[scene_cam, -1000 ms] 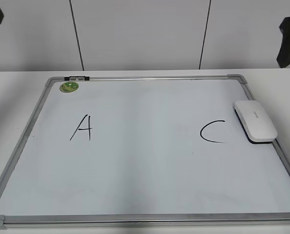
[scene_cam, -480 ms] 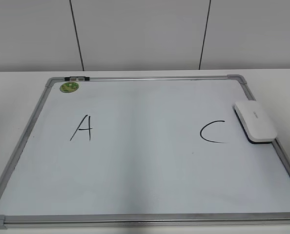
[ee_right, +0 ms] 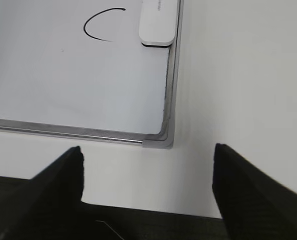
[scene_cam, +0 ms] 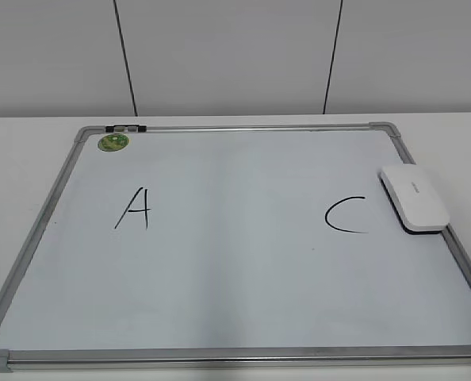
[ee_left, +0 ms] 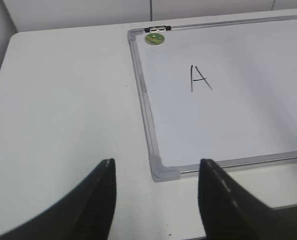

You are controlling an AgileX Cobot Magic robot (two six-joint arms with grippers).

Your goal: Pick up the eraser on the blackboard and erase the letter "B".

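Note:
The blackboard [scene_cam: 235, 353] is a white dry-erase board with a silver frame and lies flat on the table. A black "A" [scene_cam: 134, 209] is at its left and a black "C" [scene_cam: 345, 215] at its right. No letter "B" shows between them; that area is blank. The white eraser [scene_cam: 415, 198] lies at the board's right edge beside the "C", and it also shows in the right wrist view [ee_right: 160, 21]. My left gripper [ee_left: 156, 165] is open and empty near the board's front left corner. My right gripper [ee_right: 147, 152] is open and empty near the front right corner.
A round green sticker [scene_cam: 112, 142] sits near the board's far left corner, with a small clip [scene_cam: 125, 127] on the frame above it. White table [ee_left: 63, 100] surrounds the board. The table's front edge runs under the right gripper [ee_right: 153, 212]. A panelled wall stands behind.
Dark arm parts seen at the top left and top right corners one second ago have left the exterior view. The board, letters and eraser have not moved.

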